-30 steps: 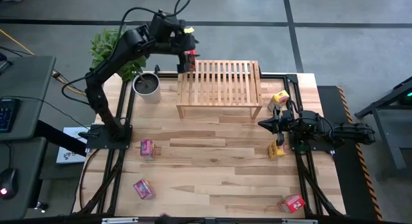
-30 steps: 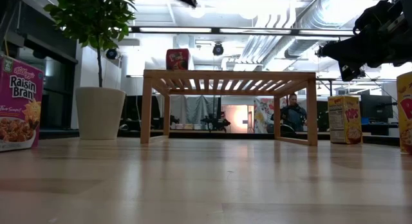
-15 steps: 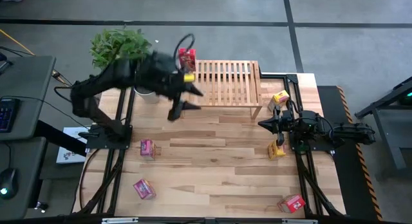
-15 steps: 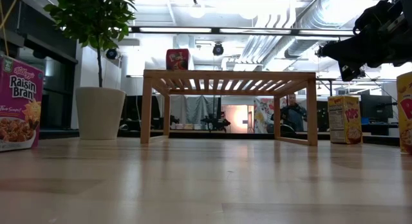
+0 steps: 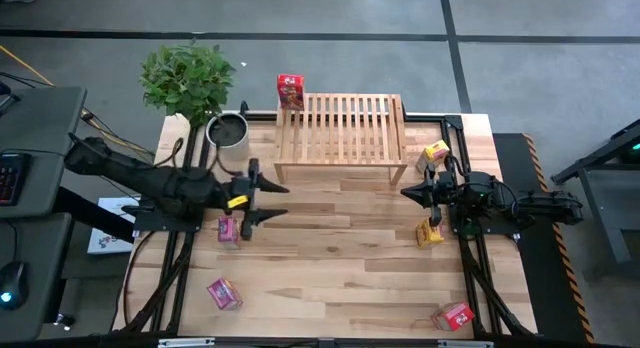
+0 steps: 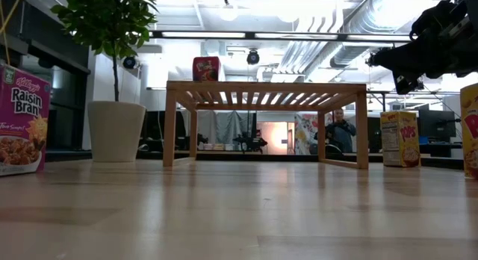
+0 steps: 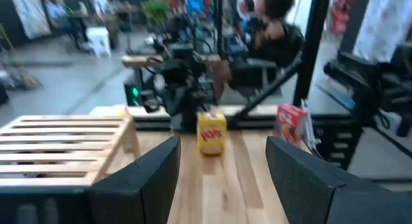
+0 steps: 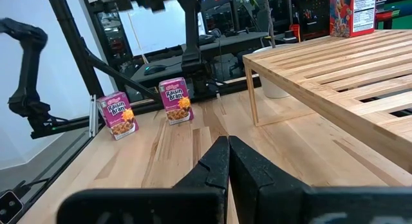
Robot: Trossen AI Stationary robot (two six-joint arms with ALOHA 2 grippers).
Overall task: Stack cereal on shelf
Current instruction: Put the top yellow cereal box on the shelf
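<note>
One red cereal box (image 5: pixel 290 91) stands upright on the far-left corner of the slatted shelf (image 5: pixel 340 128); the low view shows the red box (image 6: pixel 206 68) on the shelf top (image 6: pixel 265 87). Two pink boxes (image 5: pixel 229 229) (image 5: pixel 223 293), two yellow boxes (image 5: pixel 436 151) (image 5: pixel 430 233) and another red box (image 5: pixel 453 315) stand on the table. My left gripper (image 5: pixel 272 200) is open, high over the table just right of the nearer-shelf pink box; its wrist view (image 7: pixel 222 179) shows nothing between the fingers. My right gripper (image 5: pixel 410 193) waits shut, right of the shelf's near-right leg.
A potted plant (image 5: pixel 228 133) stands left of the shelf at the table's far-left. Black frame rails (image 5: pixel 190 188) run along both table sides. Bare wood lies between the shelf and the near edge (image 5: pixel 330 248). A person (image 6: pixel 341 131) stands in the room beyond.
My left arm has swung away from the red box at the shelf's far-left corner, toward the near edge and down, and now reaches level over the table beside a pink box. The red box has stayed upright on the shelf. The right arm has kept still.
</note>
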